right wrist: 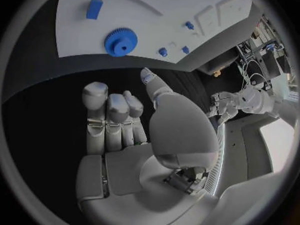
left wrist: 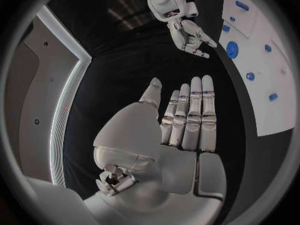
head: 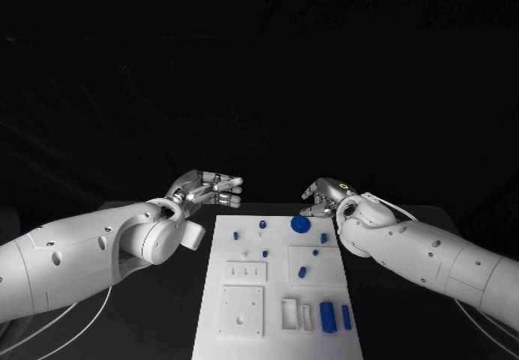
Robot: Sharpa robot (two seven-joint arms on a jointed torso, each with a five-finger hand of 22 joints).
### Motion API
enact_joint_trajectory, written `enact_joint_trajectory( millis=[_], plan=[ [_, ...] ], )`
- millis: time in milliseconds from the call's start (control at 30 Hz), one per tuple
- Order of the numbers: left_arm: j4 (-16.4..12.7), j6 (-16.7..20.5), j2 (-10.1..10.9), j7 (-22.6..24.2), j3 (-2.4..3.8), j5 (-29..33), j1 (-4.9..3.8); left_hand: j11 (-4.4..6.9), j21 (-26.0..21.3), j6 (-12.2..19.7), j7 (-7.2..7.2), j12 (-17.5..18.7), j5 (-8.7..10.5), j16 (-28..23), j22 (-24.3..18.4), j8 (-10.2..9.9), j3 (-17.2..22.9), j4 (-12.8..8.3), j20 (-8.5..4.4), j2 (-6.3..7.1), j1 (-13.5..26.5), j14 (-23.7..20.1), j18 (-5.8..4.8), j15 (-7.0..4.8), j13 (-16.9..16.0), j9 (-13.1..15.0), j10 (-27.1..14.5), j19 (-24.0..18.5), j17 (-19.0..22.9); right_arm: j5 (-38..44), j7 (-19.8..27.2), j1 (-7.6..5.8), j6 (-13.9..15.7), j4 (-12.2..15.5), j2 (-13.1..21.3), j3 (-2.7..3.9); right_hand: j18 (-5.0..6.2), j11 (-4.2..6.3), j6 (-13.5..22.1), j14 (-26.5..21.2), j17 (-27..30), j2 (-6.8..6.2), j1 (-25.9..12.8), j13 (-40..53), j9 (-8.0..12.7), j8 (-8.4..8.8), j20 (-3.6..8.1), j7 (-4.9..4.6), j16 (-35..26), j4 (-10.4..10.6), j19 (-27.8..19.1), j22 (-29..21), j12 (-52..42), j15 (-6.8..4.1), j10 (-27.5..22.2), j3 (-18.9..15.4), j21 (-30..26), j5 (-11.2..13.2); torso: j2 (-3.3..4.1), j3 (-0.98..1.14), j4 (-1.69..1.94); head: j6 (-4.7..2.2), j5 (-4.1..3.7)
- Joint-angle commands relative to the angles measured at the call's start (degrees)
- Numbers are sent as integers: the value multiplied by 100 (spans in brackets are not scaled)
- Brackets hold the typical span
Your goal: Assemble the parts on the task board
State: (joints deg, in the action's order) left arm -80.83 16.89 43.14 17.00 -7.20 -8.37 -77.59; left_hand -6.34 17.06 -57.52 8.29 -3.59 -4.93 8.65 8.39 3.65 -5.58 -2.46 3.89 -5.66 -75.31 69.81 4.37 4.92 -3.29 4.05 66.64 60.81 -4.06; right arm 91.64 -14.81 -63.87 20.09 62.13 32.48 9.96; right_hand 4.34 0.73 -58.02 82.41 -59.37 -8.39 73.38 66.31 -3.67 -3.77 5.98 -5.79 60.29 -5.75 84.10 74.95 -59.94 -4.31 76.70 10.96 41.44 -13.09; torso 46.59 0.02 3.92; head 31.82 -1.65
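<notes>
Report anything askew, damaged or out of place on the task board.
Nothing stands out. The task board lies flat and square, the blue gear and smaller blue parts sit on it, and both hands hover empty beyond its far edge.

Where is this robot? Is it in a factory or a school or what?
Probably a robot test lab, not a factory. A black table holds one white task board with small blue parts, such as a blue gear, set out for practice. Both hands, left and right, hover empty.
</notes>
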Motion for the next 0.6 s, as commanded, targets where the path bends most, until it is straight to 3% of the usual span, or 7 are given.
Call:
enact_joint_trajectory(
  millis=[33, 267, 467, 600],
  plan=[
    [2, -112, -10, 23, 2, 8, 9, -25, 26, 15, 7, -11, 6, 29, -7, 2, 8, -40, 6, -22, 50, 16, -47, 8, -9, -1, -18, -29, 5, -24, 73, 34, -338, -64, -38, -12, -13, -11, 51, 42, -44, -54, 28, 60, 2, 21, -43, -3, 21, 27, 202, 513, -26, -4, 33, -2, 38, -9, 9, 11, 24, -3, -4],
    [4, -135, -18, 26, 2, 7, 19, -25, 26, 15, 7, -11, 6, 29, -7, 2, 8, -40, 6, -22, 50, 16, -47, 8, -9, -1, -18, -29, 5, 12, 106, 179, -322, -342, -189, -34, -6, -27, 107, 48, -79, -56, 41, 98, 2, 17, -52, -22, 29, 24, 199, 518, -25, 6, 43, -13, 78, 3, 37, 25, 41, 36, -41],
    [-3, -137, -8, 29, 2, 4, 21, -22, 32, 19, 6, -12, -1, 36, -9, 1, 15, -46, 5, -29, 51, 19, -45, 6, -9, -1, -12, -25, 4, -3, 138, 262, -279, -487, -258, -50, 3, -38, 101, 49, -110, -41, 25, 116, 2, 18, -62, -31, 33, 38, 188, 516, 0, 15, 32, -54, 94, 21, 57, 32, 66, -10, -123],
    [-6, -138, 0, 23, 2, 1, 21, -22, 32, 19, 6, -12, -1, 36, -9, 1, 15, -46, 5, -29, 51, 19, -45, 6, -9, -1, -12, -25, 4, -14, 143, 286, -206, -573, -304, -58, 6, -40, 92, 52, -122, -24, 36, 129, 2, 18, -63, -33, 38, 39, 186, 516, -5, 17, 40, -50, 100, 31, 71, 39, 80, 5, -115]
  ],
)
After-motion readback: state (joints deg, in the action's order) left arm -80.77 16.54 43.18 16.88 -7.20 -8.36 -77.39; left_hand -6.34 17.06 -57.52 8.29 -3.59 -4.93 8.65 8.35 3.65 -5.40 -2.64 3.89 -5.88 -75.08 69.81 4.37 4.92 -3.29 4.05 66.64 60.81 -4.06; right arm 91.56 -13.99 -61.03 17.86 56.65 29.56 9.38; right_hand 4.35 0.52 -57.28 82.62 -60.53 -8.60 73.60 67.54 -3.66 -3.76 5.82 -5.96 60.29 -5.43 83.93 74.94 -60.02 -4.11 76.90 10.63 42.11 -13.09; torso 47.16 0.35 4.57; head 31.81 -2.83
